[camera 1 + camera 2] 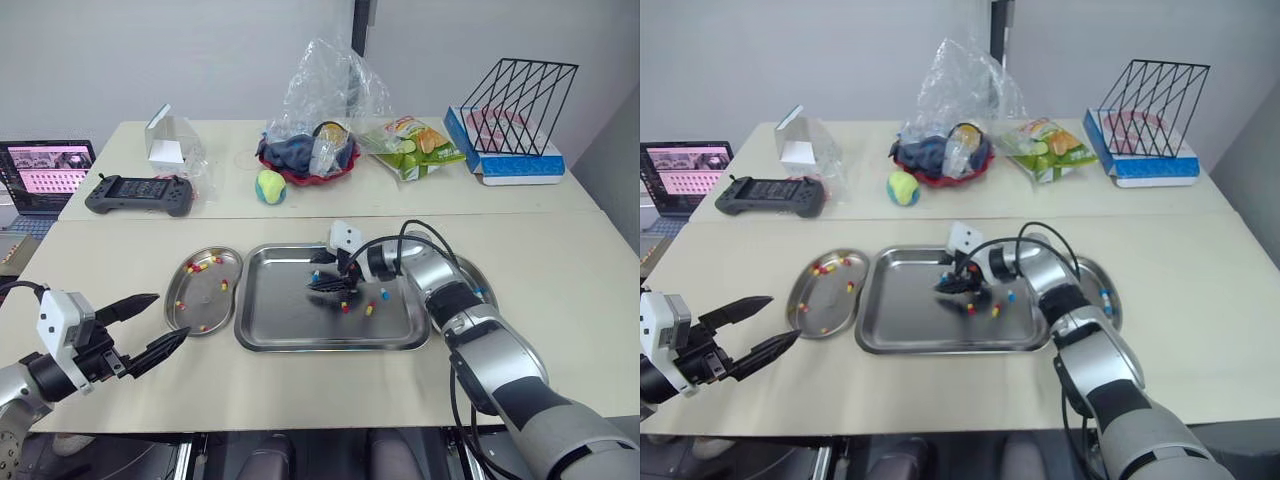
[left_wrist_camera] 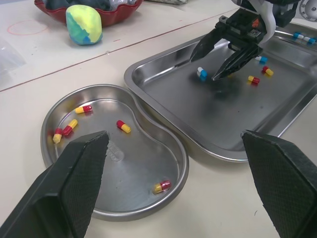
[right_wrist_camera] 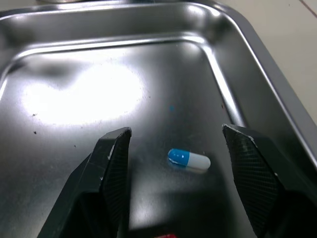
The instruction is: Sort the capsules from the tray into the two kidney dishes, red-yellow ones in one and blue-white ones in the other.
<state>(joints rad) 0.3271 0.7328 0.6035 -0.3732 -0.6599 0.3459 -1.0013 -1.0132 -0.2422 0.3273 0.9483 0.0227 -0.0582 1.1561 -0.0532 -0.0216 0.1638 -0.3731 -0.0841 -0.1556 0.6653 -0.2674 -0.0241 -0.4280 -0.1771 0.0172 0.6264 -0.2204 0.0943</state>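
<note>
Where the head view looks down, your right gripper hangs low over the tray, jaws apart, gripping nothing. Left gripper is open too and empty, off the tray, over the tabletop near the left kidney dish. Right kidney dish sits on the tray's other side, partly behind the arm.

Left wrist view: several red-yellow capsules in the left kidney dish, two loose red-yellow ones in the tray (blue-white neighbour close by), blue-white pair in the right kidney dish.

Right wrist view: one blue-white capsule lies flat on the tray floor between the spread jaws, touching neither.
</note>
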